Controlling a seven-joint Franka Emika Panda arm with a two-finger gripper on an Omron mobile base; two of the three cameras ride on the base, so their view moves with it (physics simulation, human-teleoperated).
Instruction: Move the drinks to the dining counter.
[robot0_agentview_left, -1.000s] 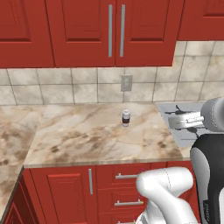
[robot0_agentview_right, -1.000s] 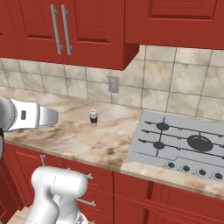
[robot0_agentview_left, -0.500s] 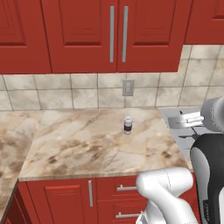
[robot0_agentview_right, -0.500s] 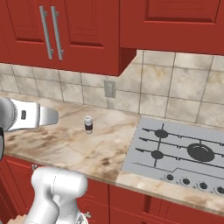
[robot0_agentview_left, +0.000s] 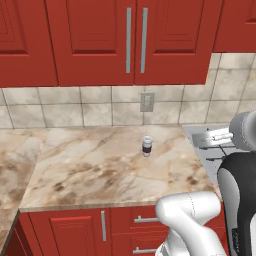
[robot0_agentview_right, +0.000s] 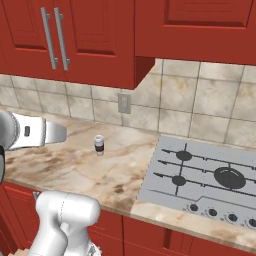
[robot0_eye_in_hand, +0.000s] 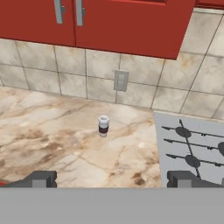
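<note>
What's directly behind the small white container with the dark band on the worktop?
Behind the small white container lies bare marble worktop, then the tiled backsplash with a wall outlet slightly to its right. Red cabinets hang above. Nothing is hidden; the container is too small.

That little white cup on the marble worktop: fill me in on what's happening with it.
The small white container with a dark band stands upright, alone on the beige marble worktop, in front of the tiled wall's outlet and left of the grey gas cooktop. The white robot arm's two-finger gripper is open, holding nothing, facing the container but well short of it. Nothing has been picked up.
</note>
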